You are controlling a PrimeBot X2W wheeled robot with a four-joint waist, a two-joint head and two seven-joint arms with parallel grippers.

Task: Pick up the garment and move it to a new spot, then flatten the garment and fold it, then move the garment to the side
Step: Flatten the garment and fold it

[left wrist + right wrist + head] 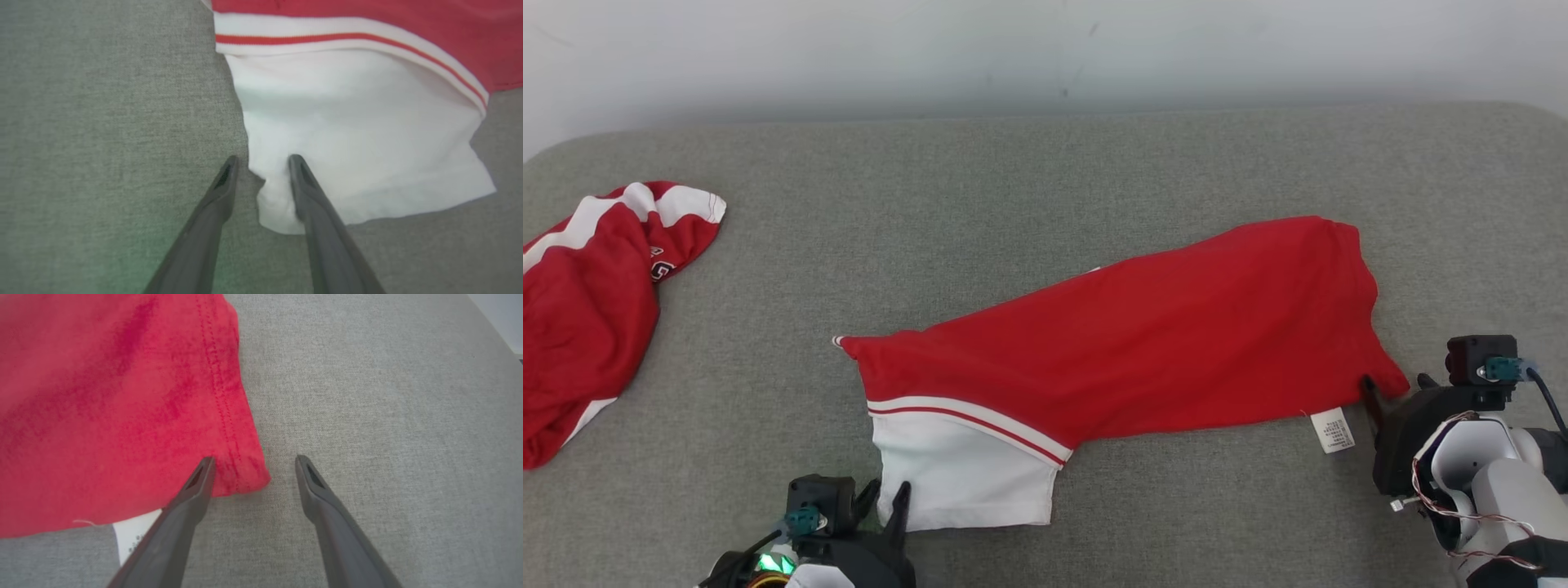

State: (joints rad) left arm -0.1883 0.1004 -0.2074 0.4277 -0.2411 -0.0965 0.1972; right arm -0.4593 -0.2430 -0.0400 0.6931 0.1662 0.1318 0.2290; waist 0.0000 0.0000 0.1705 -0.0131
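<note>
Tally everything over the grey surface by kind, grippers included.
Garments: 2, spread garment, crumpled garment
Grippers: 2, left gripper, right gripper
Total: 4

Crumpled red-and-white cloth heap (584, 327): cut off at head view's left edge.
Small white fabric care tag (1333, 430): print too small to read.

A second red-and-white garment (588, 318) lay crumpled at the left edge of the grey fabric-covered surface (1045, 163), with a white-banded part toward the far side. Behind the surface's far edge rose a pale, lightly scuffed wall (1045, 49).
</note>
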